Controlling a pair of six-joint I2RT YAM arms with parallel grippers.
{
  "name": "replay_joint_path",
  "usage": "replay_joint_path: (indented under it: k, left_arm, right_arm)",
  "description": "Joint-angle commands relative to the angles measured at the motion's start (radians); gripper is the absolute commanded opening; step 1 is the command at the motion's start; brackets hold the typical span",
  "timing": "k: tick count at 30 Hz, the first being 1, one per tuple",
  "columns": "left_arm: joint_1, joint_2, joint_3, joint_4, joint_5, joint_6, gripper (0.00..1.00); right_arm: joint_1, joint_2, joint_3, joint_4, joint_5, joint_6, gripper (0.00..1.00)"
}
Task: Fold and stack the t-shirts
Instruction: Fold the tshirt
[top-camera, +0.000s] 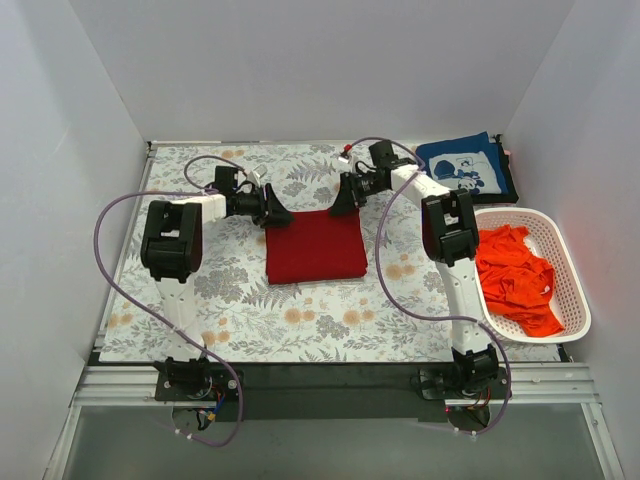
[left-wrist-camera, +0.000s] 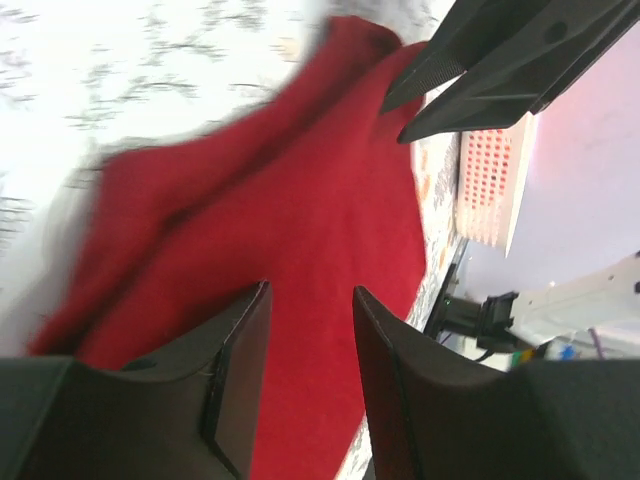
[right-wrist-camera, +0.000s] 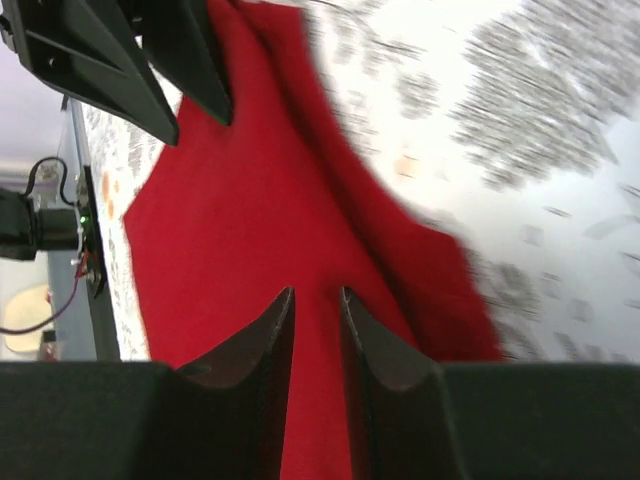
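The plain dark red t-shirt (top-camera: 315, 248) lies folded into a rectangle in the middle of the floral cloth. My left gripper (top-camera: 278, 213) is over its far left corner and my right gripper (top-camera: 341, 198) over its far right corner. In the left wrist view the left gripper (left-wrist-camera: 311, 288) is open, with the red shirt (left-wrist-camera: 300, 180) showing in the gap. In the right wrist view the right gripper (right-wrist-camera: 316, 290) is narrowly open above the shirt (right-wrist-camera: 240, 220). The navy printed t-shirt (top-camera: 462, 168) lies folded at the back right. The orange-red t-shirt (top-camera: 515, 275) is crumpled in the basket.
The white perforated basket (top-camera: 572, 300) stands at the right edge of the table. The floral table cloth (top-camera: 230, 310) covers the surface. White walls close in the back and both sides. Each arm's cable loops above the table.
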Motion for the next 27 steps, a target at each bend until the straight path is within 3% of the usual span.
replay_joint_path:
  k: [1,5,10,12,14,18,20,23,27]
  left_arm:
    - [0.027,0.065,0.027,0.098,-0.003,-0.139,0.38]
    - [0.047,0.122,0.016,0.143,0.022,-0.189,0.38]
    - [0.058,0.052,-0.002,0.124,0.005,-0.141,0.44]
    - [0.058,-0.031,-0.021,0.123,0.028,-0.135,0.48]
    - [0.056,-0.103,-0.066,0.123,0.046,-0.135,0.52]
    - [0.030,-0.272,-0.187,0.129,0.060,-0.164,0.55]
    - [0.000,-0.349,-0.246,0.147,0.051,-0.187,0.55]
    - [-0.037,-0.422,-0.326,0.158,-0.001,-0.163,0.55]
    - [-0.059,-0.368,-0.263,0.062,-0.014,-0.025,0.54]
  right_arm:
    - [-0.042,0.064,0.007,0.095,-0.019,0.097,0.30]
    - [-0.076,0.118,-0.016,0.115,-0.013,0.125,0.32]
    - [-0.100,0.061,-0.041,0.118,-0.005,0.136,0.53]
    - [-0.108,-0.011,-0.070,0.118,-0.016,0.165,0.69]
    - [-0.116,-0.107,-0.110,0.124,-0.039,0.192,0.75]
    - [-0.102,-0.322,-0.394,0.251,-0.084,0.300,0.81]
    - [-0.087,-0.425,-0.487,0.312,-0.088,0.341,0.82]
    - [-0.065,-0.498,-0.594,0.310,-0.067,0.262,0.82]
    - [-0.065,-0.490,-0.598,0.255,-0.006,0.147,0.59]
